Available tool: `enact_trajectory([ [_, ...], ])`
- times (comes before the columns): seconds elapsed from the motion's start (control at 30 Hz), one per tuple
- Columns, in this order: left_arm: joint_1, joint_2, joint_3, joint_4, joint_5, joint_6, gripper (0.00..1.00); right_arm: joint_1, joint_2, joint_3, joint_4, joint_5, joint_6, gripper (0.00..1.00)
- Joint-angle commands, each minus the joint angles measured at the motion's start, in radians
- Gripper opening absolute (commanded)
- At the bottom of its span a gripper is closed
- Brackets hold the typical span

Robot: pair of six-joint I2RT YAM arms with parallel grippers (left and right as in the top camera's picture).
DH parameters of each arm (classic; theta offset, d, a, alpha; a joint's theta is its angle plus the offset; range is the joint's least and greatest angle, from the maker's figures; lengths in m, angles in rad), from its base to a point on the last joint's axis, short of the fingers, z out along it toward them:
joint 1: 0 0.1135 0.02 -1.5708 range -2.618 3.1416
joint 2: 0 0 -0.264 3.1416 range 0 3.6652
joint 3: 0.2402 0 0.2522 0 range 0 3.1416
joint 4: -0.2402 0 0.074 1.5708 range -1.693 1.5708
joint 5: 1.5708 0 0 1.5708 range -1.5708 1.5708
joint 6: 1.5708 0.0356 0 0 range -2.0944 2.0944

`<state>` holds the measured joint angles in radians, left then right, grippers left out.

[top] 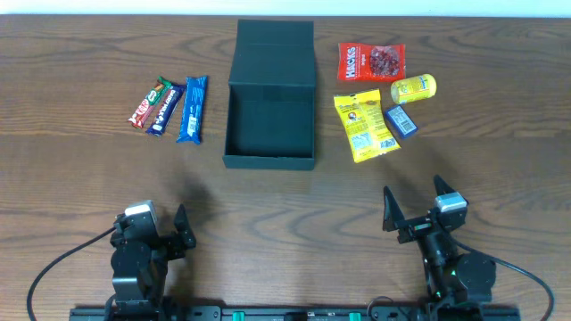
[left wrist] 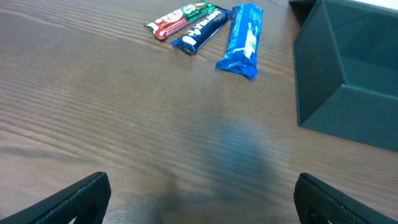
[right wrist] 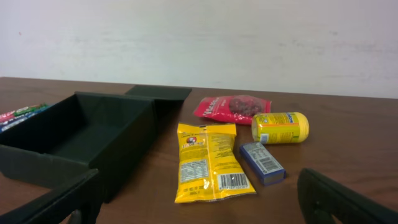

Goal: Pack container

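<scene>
So, nearest you: both arms are at the near edge of the tabletop [top: 285, 205], left arm [top: 143, 250] and right arm [top: 442, 245] either side of centre. Your left jaws are wide apart with nothing between them, and your right jaws are the same; each wrist view shows only scene in the gap. Reads as a start pose, with nothing packed yet as far as I can judge. Next out, mid-tabletop and between the two arms, is the container [top: 270, 107]: open, upright on its base, interior looks bare. The central spot probably lets either arm drop into it. Left of it, apart from its wall, three bars lie side by side: a red-and-green bar [top: 148, 102], a dark blue bar [top: 167, 107] touching or overlapping it, and a bright blue bar [top: 192, 109] closest to the container. Likely your left arm's share. Right of it: a yellow bag [top: 364, 127] nearest, a small blue packet [top: 401, 120] just beside it, a yellow tub [top: 413, 88] on its side, then a red bag [top: 370, 62] farthest. Likely the right arm's share. Farthest, the lid flap [top: 275, 43] lies folded back on the far side, which leaves the near approach unobstructed.
</scene>
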<state>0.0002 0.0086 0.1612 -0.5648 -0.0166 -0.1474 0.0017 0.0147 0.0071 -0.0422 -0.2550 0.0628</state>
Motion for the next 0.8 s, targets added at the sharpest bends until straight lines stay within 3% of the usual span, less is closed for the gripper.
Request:
enact_trajectory([
  [0.0,0.006,-0.004,-0.011,0.008,0.056,-0.113,0.95,-0.010,-0.009,-0.002,-0.007,-0.004,-0.012,0.99],
  [0.13,0.006,-0.004,-0.009,0.003,0.269,-0.405,0.95,-0.010,-0.009,-0.002,-0.007,-0.004,-0.012,0.99],
  [0.37,0.006,-0.004,-0.009,0.032,0.304,-0.752,0.95,-0.010,-0.009,-0.002,-0.007,-0.004,-0.012,0.99],
  [0.5,0.006,-0.002,-0.008,0.204,0.447,-0.628,0.96,-0.010,-0.009,-0.002,-0.007,-0.004,-0.012,0.99],
  [0.6,0.006,0.033,0.008,0.301,0.461,-0.615,0.96,-0.010,-0.009,-0.002,-0.007,-0.004,-0.012,0.99],
  [0.77,0.006,0.261,0.154,0.330,0.454,-0.438,0.96,-0.010,-0.009,-0.002,-0.007,-0.004,-0.012,0.99],
])
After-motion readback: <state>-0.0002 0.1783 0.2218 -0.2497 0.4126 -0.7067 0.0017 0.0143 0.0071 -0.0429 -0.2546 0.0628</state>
